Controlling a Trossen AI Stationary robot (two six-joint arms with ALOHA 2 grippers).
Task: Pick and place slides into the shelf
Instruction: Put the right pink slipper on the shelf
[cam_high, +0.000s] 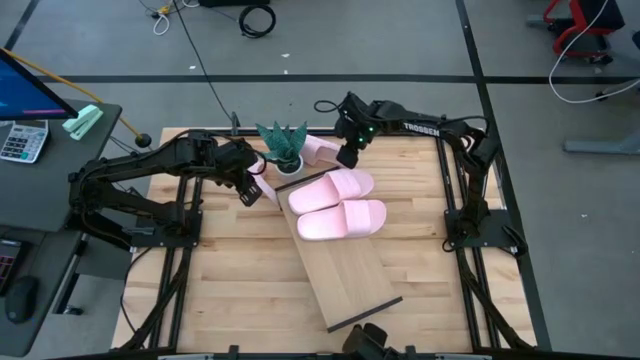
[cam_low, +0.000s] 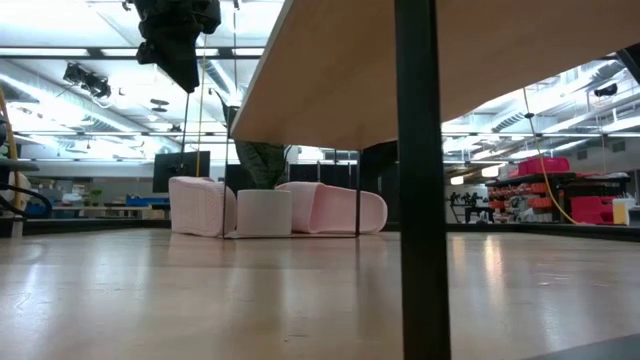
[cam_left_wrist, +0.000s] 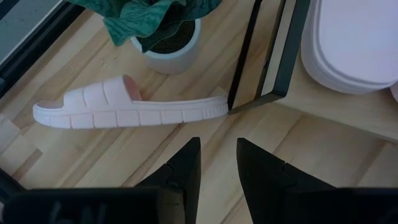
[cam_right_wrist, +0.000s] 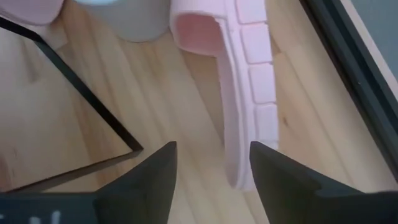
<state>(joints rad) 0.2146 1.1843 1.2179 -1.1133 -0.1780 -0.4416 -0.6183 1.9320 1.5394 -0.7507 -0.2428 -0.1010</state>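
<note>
Pink slides (cam_high: 340, 205) lie paired on the shelf (cam_high: 345, 275); both pincers, left (cam_left_wrist: 217, 163) and right (cam_right_wrist: 212, 167), seemingly hover open, empty.

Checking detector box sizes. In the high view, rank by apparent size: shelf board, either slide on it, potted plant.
1. Shelf: largest, a long board running diagonally.
2. The two slides on the shelf: they look alike, no ranking between them.
3. Potted plant: smallest.
</note>
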